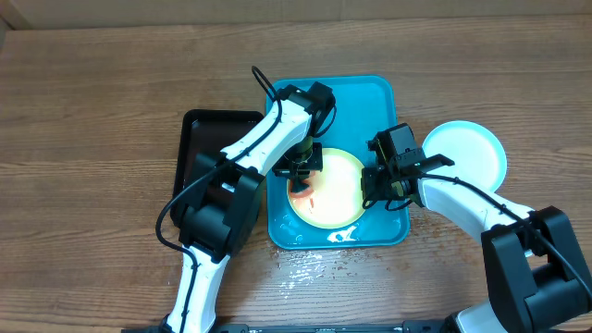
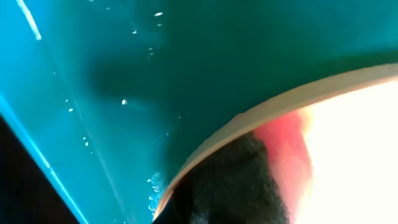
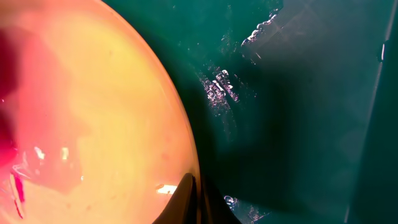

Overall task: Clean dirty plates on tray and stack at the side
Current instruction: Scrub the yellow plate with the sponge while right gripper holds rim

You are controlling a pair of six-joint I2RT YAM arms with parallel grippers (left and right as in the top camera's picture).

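Observation:
A pale yellow-green plate (image 1: 338, 194) with a red-brown smear (image 1: 303, 196) lies in the turquoise tray (image 1: 361, 97). My left gripper (image 1: 302, 169) is shut on a black sponge (image 2: 230, 183) pressed on the plate's left part beside the smear (image 2: 286, 134). My right gripper (image 1: 375, 190) is shut on the plate's right rim, its fingertips (image 3: 196, 199) pinching the edge of the plate (image 3: 93, 112). A light blue plate (image 1: 472, 148) lies on the table to the right of the tray. A second yellow-green plate does not show.
A smaller black tray (image 1: 199, 139) lies right against the turquoise tray's left side. Water is spilled on the wooden table (image 1: 305, 264) in front of the tray. Light glares off water in the tray's near end.

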